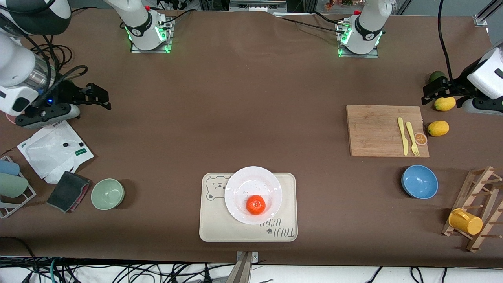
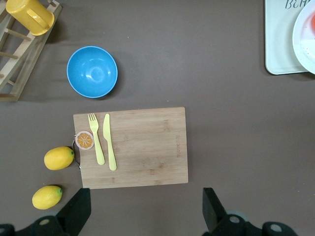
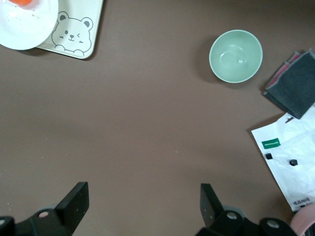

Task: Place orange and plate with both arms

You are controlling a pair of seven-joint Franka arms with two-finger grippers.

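Since the orange [image 1: 256, 204] sat on the plate [image 1: 253, 195] near the table's front edge, we judged placing done; our left gripper [image 2: 145, 209] waited and right gripper [image 3: 144, 206] was still moving, both with jaws wide.

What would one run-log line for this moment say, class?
orange: on plate | plate: on bear tray | left gripper: open, over cutting board edge | right gripper: open, over bare table

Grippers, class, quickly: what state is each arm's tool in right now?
Left tool: open, holding nothing, over the table by the cutting board.
Right tool: open, holding nothing, over bare table near the white bag.
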